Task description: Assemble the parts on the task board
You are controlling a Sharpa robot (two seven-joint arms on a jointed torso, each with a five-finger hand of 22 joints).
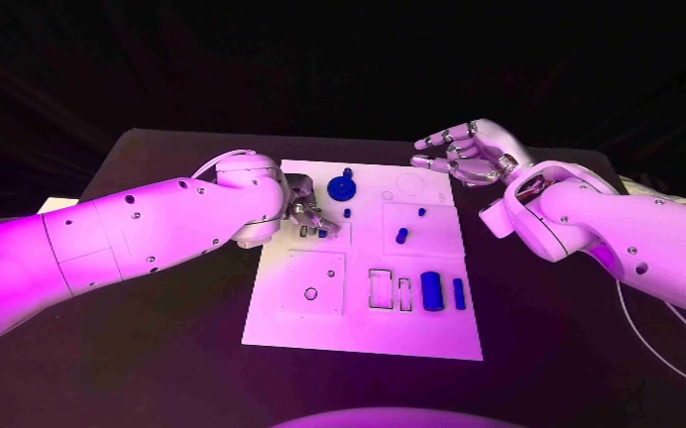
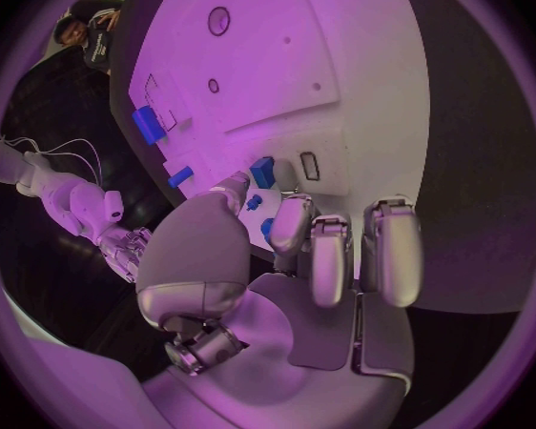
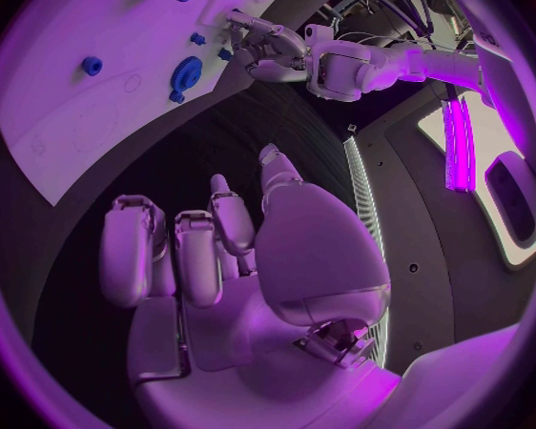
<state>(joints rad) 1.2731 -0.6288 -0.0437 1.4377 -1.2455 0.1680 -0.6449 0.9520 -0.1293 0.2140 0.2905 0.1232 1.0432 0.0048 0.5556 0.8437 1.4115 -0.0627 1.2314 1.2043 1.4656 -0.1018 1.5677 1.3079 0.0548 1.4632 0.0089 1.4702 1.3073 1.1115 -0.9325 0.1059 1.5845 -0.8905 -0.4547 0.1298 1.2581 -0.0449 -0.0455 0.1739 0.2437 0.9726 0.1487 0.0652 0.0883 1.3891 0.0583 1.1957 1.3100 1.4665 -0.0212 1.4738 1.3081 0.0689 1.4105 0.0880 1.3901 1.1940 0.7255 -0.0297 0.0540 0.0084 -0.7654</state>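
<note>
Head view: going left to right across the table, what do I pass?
Left hand → blue disc part → small blue peg → right hand.

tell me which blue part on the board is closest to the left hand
The small blue part by the board's left edge, right at the left hand's fingertips. The round blue part and the blue blocks near the front edge lie farther off.
</note>
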